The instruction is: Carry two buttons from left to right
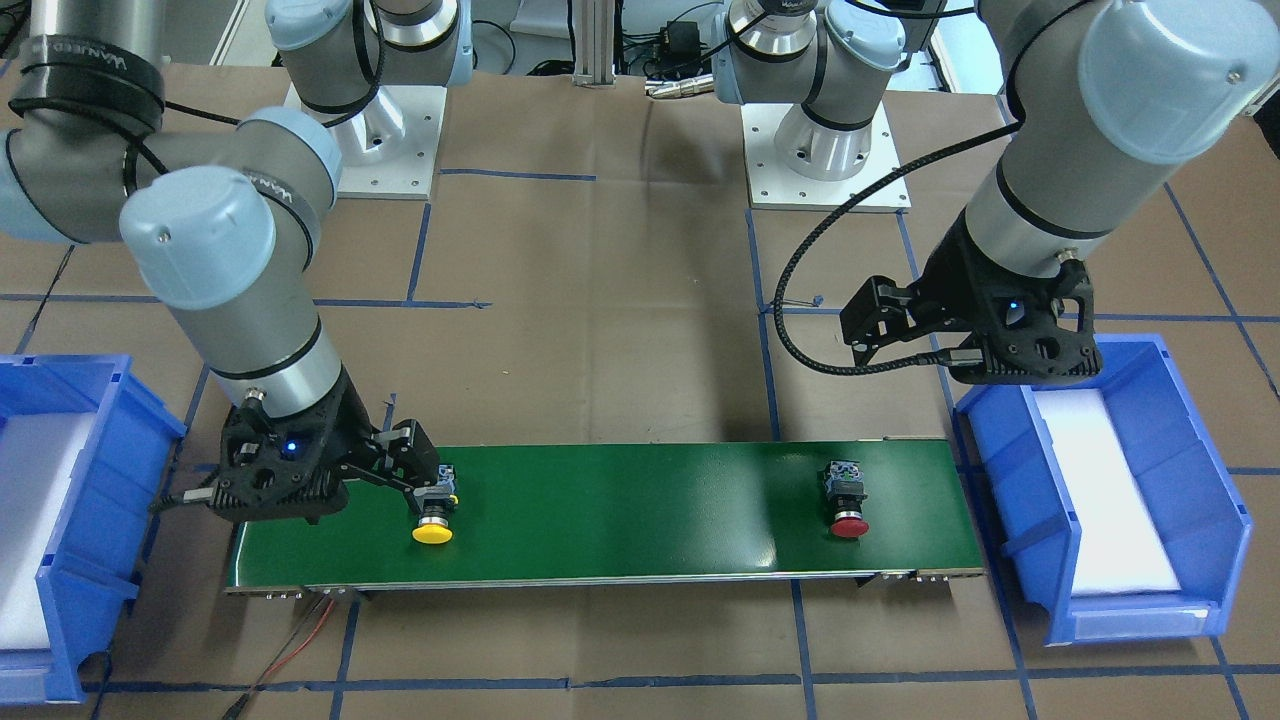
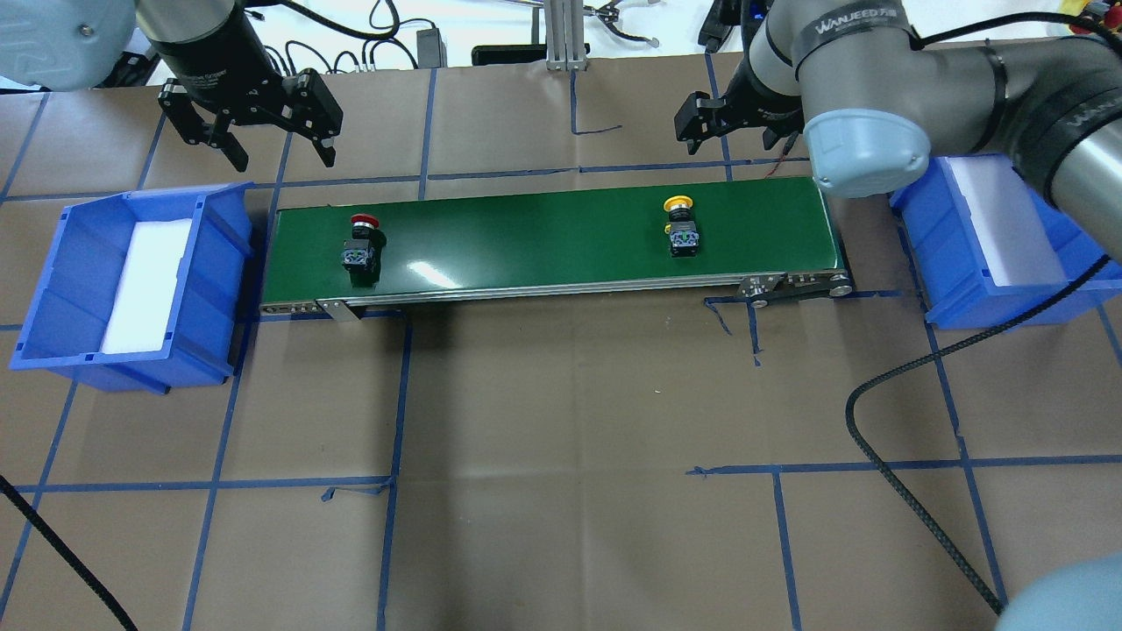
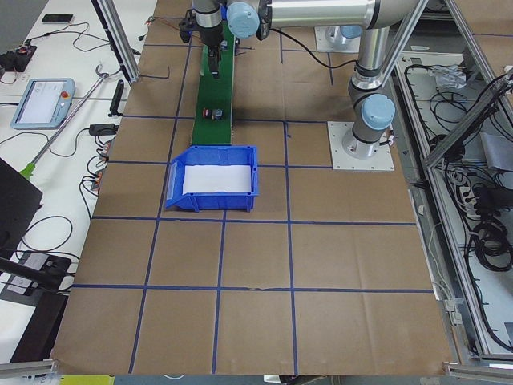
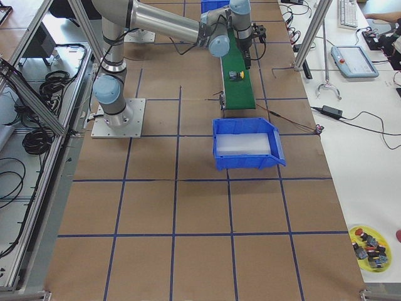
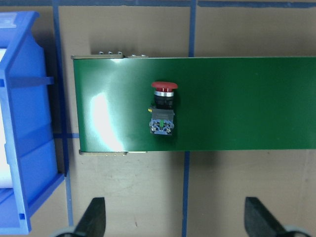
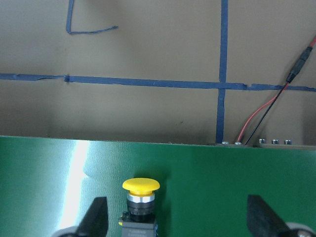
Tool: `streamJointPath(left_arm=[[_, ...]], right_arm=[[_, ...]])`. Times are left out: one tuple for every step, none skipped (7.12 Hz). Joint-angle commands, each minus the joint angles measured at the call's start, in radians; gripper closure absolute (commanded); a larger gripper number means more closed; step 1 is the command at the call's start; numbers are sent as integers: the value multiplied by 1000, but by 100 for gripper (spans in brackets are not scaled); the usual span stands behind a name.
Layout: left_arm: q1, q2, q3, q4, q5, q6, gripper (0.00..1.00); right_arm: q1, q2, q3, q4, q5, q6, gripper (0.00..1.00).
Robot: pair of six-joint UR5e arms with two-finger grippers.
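Note:
A red button (image 2: 361, 244) lies on its side at the left end of the green conveyor belt (image 2: 543, 237). It also shows in the left wrist view (image 5: 163, 106). A yellow button (image 2: 679, 226) lies on its side toward the belt's right end. My left gripper (image 2: 282, 158) is open and empty, high beyond the belt's far edge by the red button. My right gripper (image 1: 415, 465) is open. It sits high near the yellow button (image 1: 432, 515), whose body lies between the spread fingers (image 6: 96, 217) in the right wrist view, off to the left one.
A blue bin (image 2: 219, 263) with a white liner stands off the belt's left end. A second blue bin (image 2: 929, 254) stands off the right end. A red and black wire (image 6: 266, 113) runs from the belt's far right corner. A black cable (image 2: 885, 473) hangs from my arm.

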Motion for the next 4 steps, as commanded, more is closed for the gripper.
streamJointPath(left_arm=[[-4, 78, -89, 1, -14, 12, 0], [-4, 104, -135, 23, -14, 17, 0], [2, 114, -145, 37, -14, 20, 0], [3, 114, -128, 38, -12, 17, 0]], right_arm=[[-1, 72, -7, 3, -1, 7, 0], [2, 72, -3, 5, 0, 6, 0], [4, 72, 2, 3, -10, 3, 0], [4, 72, 11, 5, -15, 4, 0]])
